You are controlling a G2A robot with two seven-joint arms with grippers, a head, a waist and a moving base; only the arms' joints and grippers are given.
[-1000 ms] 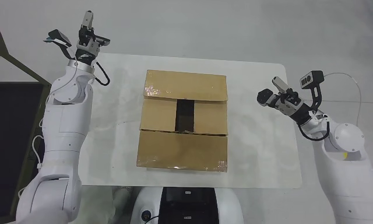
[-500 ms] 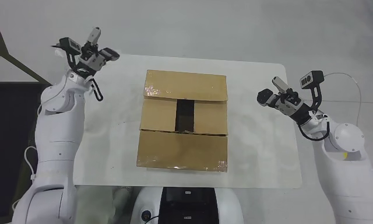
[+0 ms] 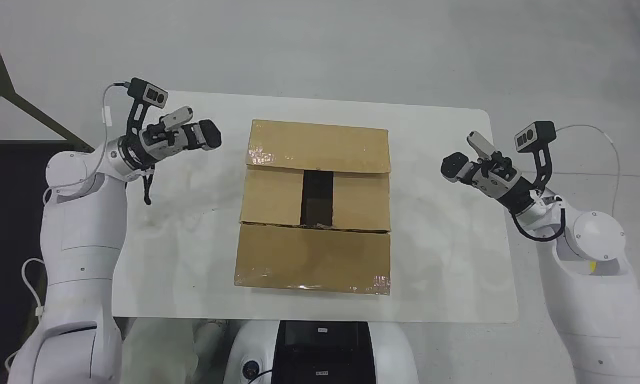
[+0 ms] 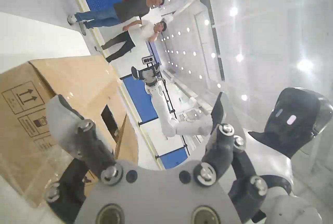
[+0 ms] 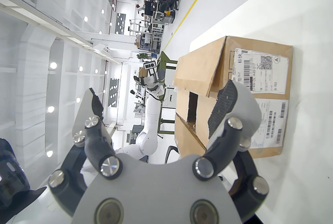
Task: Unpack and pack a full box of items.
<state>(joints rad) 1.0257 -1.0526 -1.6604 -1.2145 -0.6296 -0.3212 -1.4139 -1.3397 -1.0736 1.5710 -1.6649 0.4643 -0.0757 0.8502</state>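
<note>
A brown cardboard box [image 3: 315,206] stands in the middle of the white table [image 3: 450,274]. Its top flaps lie nearly flat, with a dark slot [image 3: 318,197] left between them. My left gripper [image 3: 200,134] hangs open and empty just off the box's far left corner, pointing at it. In the left wrist view the box [image 4: 65,95] lies beyond the open gripper [image 4: 140,110]. My right gripper [image 3: 455,166] is open and empty above the table, a short way off the box's right side. In the right wrist view the labelled box [image 5: 242,110] sits past the spread fingers [image 5: 223,102].
Bare table runs on both sides of the box and along its near edge [image 3: 320,309]. A dark panel [image 3: 25,234] stands beside the table on the left. People stand far off in the room behind.
My left arm has swung down from a raised pose over the table's far left corner, and its gripper now points toward the box. The right arm and the box have not moved.
</note>
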